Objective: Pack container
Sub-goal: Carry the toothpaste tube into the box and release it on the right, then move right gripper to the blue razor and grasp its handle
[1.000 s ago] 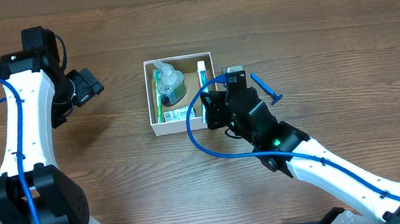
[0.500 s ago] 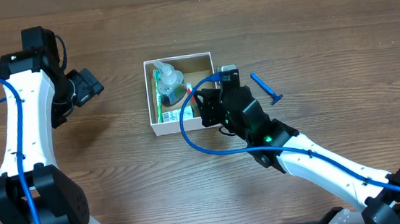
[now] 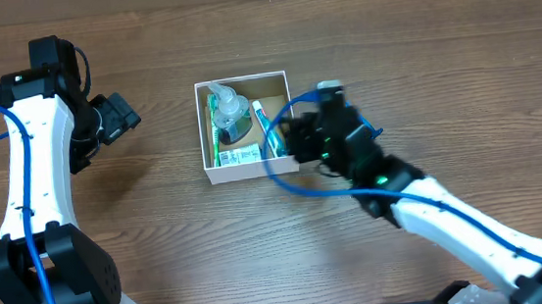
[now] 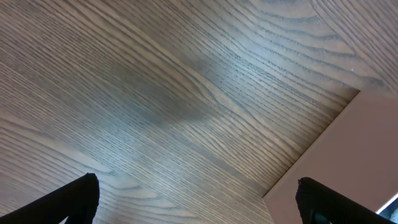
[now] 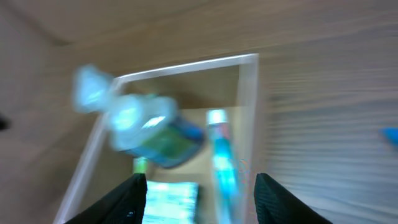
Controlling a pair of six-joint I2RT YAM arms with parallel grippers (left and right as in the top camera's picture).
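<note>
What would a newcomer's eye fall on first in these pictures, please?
The white container at the middle of the table, holding a clear bottle of green liquid and a blue-and-white tube. The right gripper hovers, blurred and open, beside its right wall; the left gripper sits far left.

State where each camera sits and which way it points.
Overhead: above the table, looking straight down; both arms show, with the container near the centre.
Left wrist: on the left gripper, facing bare tabletop; only its dark fingers show.
Right wrist: on the right gripper, looking down into the container, blurred; its fingertips sit below the bottle.
Shared: overhead and right wrist both show the container and the bottle.
</note>
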